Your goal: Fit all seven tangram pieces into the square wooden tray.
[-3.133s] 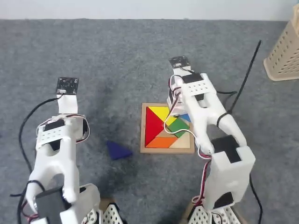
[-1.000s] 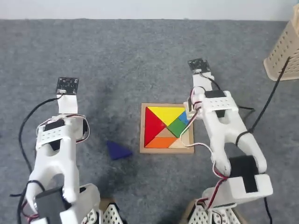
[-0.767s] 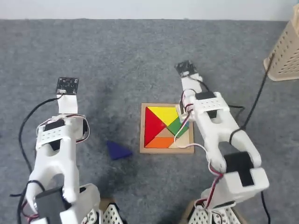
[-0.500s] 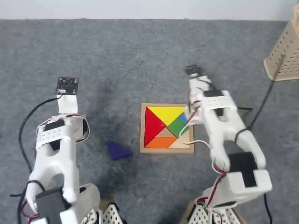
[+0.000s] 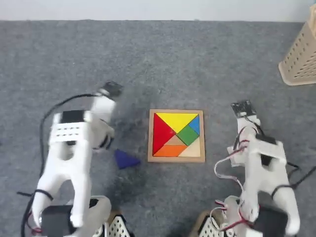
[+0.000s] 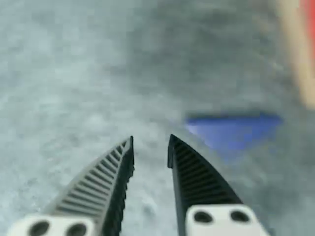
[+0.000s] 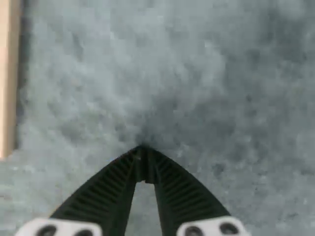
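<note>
left of the tray (image 5: 151,136), hovering beside the blue triangle (image 6: 231,130), left gripper (image 6: 150,145) jaws slightly apart; pickup step, next needing a straddle and squeeze. right gripper (image 7: 142,151) jaws together.

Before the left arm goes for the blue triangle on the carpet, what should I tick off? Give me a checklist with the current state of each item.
1. Left tool open: ok, there is a clear gap between its two halves.
2. Left tool around the blue triangle: not ok. The piece lies flat on the carpet beside the tips, not between them.
3. Right tool clear of the tray: ok, it is shut over the carpet beside the tray.
4. Free slot in the tray: ok, a pale triangular gap seems to show in the lower right corner.
5. Slot matches the blue triangle's size and turn: cannot tell.
</note>
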Robot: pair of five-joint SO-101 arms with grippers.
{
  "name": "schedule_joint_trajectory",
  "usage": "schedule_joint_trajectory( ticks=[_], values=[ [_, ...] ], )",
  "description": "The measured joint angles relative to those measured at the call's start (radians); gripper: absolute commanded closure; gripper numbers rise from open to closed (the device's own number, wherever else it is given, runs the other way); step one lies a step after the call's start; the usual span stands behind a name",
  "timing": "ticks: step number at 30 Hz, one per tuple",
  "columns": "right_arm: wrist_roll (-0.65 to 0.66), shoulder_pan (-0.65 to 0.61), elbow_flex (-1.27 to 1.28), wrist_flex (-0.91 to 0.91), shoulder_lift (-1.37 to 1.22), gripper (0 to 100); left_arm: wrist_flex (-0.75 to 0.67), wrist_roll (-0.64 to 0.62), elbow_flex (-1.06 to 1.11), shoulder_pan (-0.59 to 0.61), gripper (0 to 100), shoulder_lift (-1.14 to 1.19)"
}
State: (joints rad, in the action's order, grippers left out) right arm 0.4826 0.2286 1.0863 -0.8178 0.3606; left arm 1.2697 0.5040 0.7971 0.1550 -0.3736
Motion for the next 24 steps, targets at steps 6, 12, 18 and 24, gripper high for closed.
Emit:
schedule_joint_trajectory(
  ticks=[6, 12, 18, 24],
  values=[
    [0.017, 0.012, 0.068, 0.034, 0.075, 99.2, 0.084, 0.146, 0.063, -0.236, 81, -0.012],
    [0.017, 0.012, 0.068, 0.038, 0.075, 99.2, -0.063, 0.249, 0.204, -0.276, 82, -0.012],
    [0.017, 0.012, 0.068, 0.038, 0.075, 99.2, -0.094, 0.319, 0.222, -0.276, 81, -0.012],
    [0.017, 0.012, 0.069, 0.038, 0.075, 99.2, -0.118, 0.371, 0.229, -0.239, 79, -0.012]
  ],
)
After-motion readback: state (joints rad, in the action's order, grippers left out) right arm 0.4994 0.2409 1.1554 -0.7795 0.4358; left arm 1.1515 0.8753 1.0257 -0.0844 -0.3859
